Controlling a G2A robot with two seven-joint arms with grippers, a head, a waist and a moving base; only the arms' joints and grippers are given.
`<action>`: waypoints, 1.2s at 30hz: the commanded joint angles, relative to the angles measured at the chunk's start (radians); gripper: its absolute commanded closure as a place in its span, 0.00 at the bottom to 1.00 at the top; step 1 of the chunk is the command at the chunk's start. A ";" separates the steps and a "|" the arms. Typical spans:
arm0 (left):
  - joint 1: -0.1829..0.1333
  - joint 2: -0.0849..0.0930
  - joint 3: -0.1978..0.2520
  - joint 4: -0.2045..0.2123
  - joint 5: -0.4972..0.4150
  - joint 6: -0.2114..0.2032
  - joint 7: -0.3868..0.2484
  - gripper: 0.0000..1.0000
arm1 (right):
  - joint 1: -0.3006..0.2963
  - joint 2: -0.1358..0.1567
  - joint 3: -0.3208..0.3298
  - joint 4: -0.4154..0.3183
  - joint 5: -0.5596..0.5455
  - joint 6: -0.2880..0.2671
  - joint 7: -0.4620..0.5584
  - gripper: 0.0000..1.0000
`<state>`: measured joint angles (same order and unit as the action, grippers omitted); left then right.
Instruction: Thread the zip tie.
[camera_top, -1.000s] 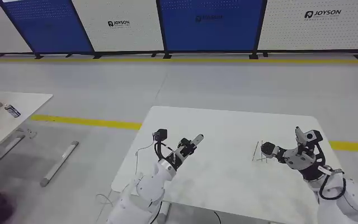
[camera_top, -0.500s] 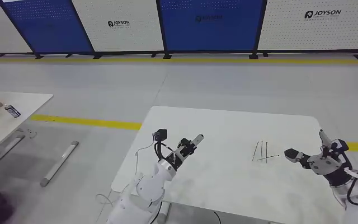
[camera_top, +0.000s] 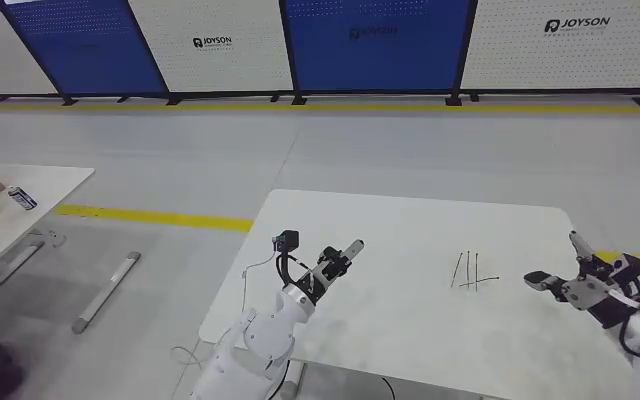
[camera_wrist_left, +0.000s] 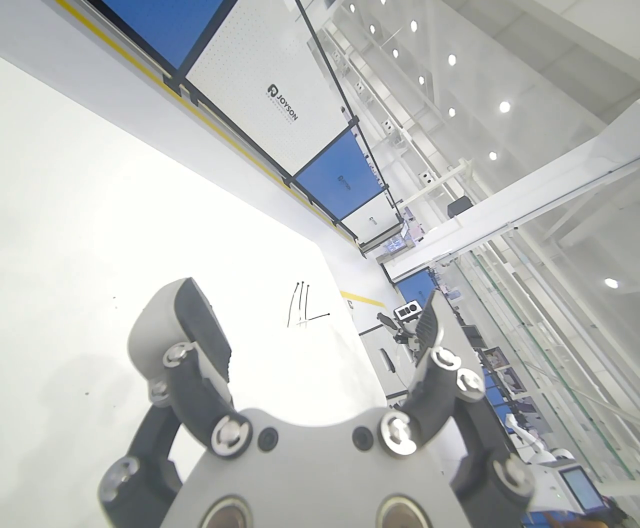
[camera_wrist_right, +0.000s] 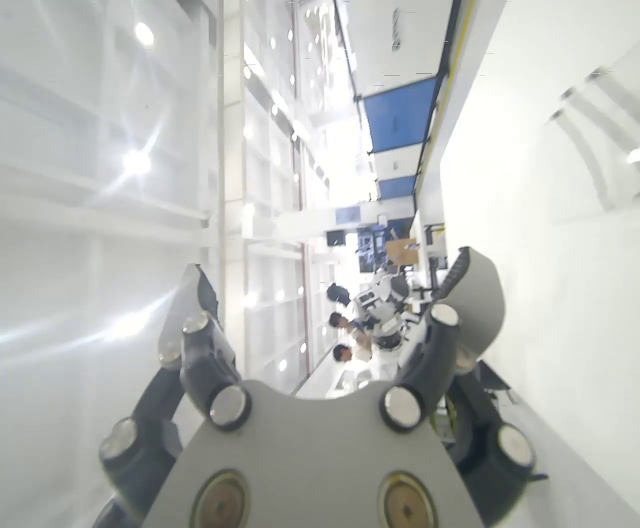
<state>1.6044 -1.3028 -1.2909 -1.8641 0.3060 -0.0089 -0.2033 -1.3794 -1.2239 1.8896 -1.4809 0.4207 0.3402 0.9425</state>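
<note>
The right gripper (camera_top: 553, 262) has backed away from the thin black plastic zip ties (camera_top: 470, 271), jaws spread and empty. The ties lie loose on the white table (camera_top: 400, 225), with the left gripper (camera_top: 342, 256) likewise released and well apart; threading is judged not yet begun.

Top camera down, wrist cameras low, left shares zip ties (camera_top: 470, 271)

Bright, even light falls from ceiling lamps (camera_wrist_left: 504, 106); the bench (camera_top: 400, 240) glares almost white; lamp flares streak the right wrist view.
</note>
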 joint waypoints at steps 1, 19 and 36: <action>0.000 0.000 0.000 0.000 0.000 0.000 0.000 0.00 | -0.007 0.010 0.003 -0.005 -0.018 0.000 -0.019 0.00; 0.000 0.000 0.000 0.000 0.000 0.000 0.000 0.00 | 0.055 0.064 -0.063 0.117 -0.111 -0.001 0.194 0.00; 0.000 0.000 0.000 0.000 0.000 0.000 0.000 0.00 | 0.174 0.134 -0.160 0.146 -0.567 -0.082 0.250 0.00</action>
<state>1.6044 -1.3028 -1.2909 -1.8641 0.3060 -0.0089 -0.2033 -1.2049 -1.0892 1.7287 -1.3345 -0.1511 0.2572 1.2060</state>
